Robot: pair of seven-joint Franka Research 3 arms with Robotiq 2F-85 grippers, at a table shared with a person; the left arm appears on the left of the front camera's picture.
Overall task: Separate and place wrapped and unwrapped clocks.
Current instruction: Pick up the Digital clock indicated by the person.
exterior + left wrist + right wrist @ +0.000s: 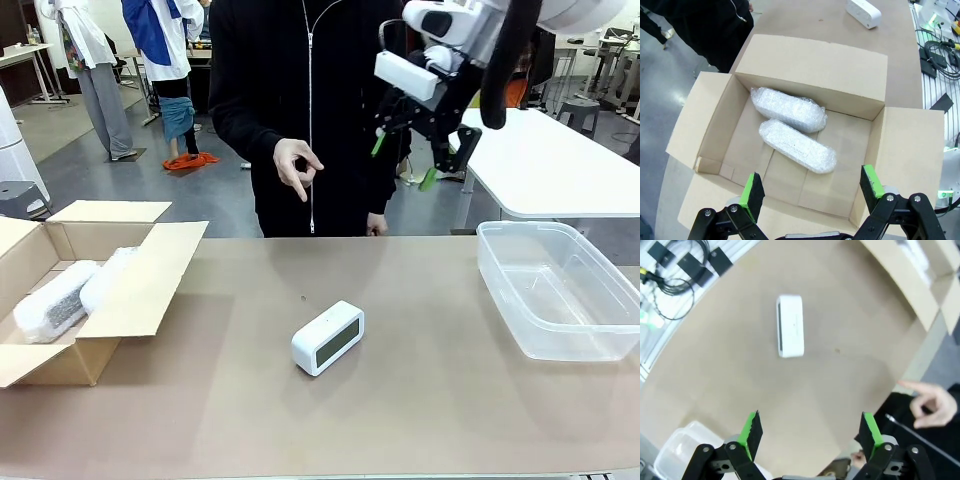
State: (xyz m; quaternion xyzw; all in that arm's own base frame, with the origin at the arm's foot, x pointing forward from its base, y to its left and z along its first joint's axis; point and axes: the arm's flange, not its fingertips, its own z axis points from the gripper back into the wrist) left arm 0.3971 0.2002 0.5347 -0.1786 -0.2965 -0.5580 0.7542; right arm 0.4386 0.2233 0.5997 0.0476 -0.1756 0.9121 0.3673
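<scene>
Bare clock (328, 337): white, dark screen, laid near the middle of the brown bench (420, 400), clear of all else; also seen from above in the right wrist view (790, 326) and at the top edge of the left wrist view (863, 12).

Cardboard box (150, 275): placed at the robot's left side of the bench, flaps folded outward. Two bubble-wrapped clocks are contained in it, laid side by side and touching: one nearer the left wrist camera (797, 146), the other just behind it (789, 109). Both are seen as whitish bundles in the front view (55, 300) (112, 278).

Clear plastic tub (560, 290): placed at the robot's right side of the bench, nothing seen inside.

Left gripper (812, 189): held above the open box, green pads set wide apart, nothing between them.

Right gripper (403, 162): held high above the far edge of the bench, fingers apart, nothing gripped; its pads are seen spread above the bench in its own wrist view (810, 432).

Person: stood at the far side in dark clothing, one hand (295, 166) raised with fingers curled.
</scene>
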